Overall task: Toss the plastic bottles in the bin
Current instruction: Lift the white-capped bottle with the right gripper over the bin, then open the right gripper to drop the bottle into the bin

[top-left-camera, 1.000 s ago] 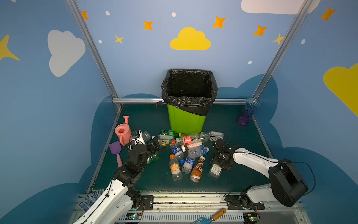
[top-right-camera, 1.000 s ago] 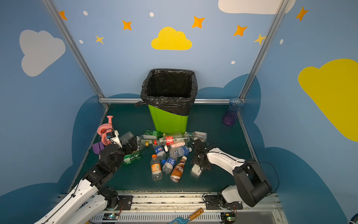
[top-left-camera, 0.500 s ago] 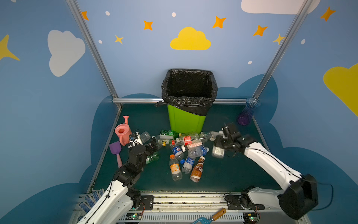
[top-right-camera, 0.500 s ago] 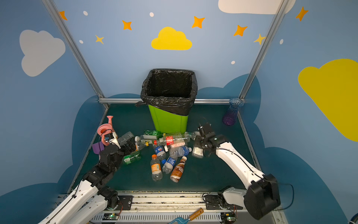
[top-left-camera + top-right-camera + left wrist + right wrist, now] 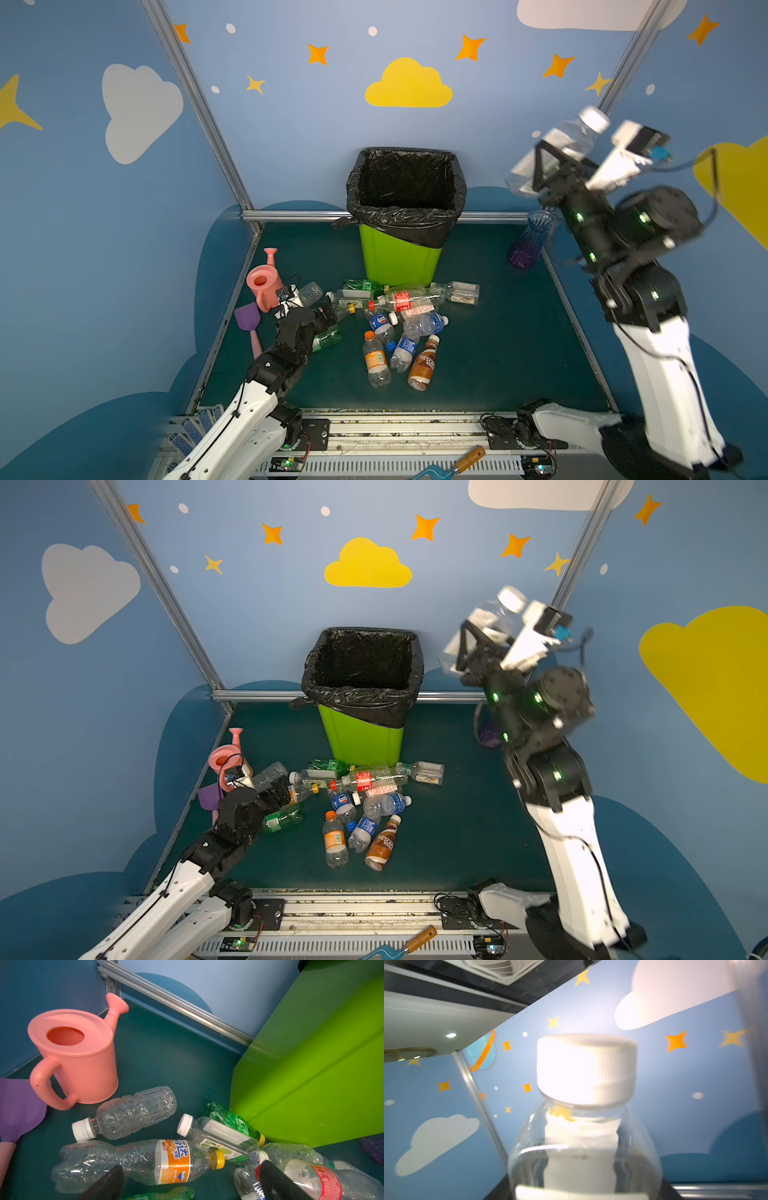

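Right tool clamps a clear bottle mid-body, up right of the bin; seemingly light, crushable, slick; left tool spread wide.

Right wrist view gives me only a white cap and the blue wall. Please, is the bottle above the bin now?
Observer: No. In both top views the bottle in the right claw is high up, but off to the right of the bin.
Operator: Is something standing near that arm?
Observer: Yes, a vase stands on the floor at the far right, close to the arm.
Operator: And where is the other arm?
Observer: The left claw is open and low over the floor bottles, beside the watering can.
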Available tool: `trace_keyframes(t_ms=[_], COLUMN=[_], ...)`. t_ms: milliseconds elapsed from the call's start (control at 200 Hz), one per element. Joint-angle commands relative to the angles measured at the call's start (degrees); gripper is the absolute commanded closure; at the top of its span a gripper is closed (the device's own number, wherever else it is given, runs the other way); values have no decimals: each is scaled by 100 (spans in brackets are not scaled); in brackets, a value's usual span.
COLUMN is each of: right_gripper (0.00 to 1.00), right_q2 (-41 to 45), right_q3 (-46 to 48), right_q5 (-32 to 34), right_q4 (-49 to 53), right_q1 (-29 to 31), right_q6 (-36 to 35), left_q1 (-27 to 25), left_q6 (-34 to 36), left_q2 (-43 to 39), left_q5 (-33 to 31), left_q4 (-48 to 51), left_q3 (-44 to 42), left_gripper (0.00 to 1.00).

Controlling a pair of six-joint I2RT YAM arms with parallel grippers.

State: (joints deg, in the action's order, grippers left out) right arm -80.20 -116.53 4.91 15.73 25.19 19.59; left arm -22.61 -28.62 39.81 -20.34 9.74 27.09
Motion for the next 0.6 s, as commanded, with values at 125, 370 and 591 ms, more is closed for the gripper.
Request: trace_keyframes(t_ms=[125,370,591], right_gripper=[9,2,2], right_q2=[-3883,-1193,348], right_q3=[-4904,-432,2051], right_q5=[-1756,-1172,-887], right_q4=[3617,354,-78], right_q1=[177,116,-255], right_q6=[-383,-205,-86], left_q1=[20,-20,-332], left_q6=[-277,-300,-257], left_q2=[148,-148,93], left_q5=[283,777,472], left_q4=[772,839,1286], left_q3=[297,183,357], left_gripper=[0,0,0])
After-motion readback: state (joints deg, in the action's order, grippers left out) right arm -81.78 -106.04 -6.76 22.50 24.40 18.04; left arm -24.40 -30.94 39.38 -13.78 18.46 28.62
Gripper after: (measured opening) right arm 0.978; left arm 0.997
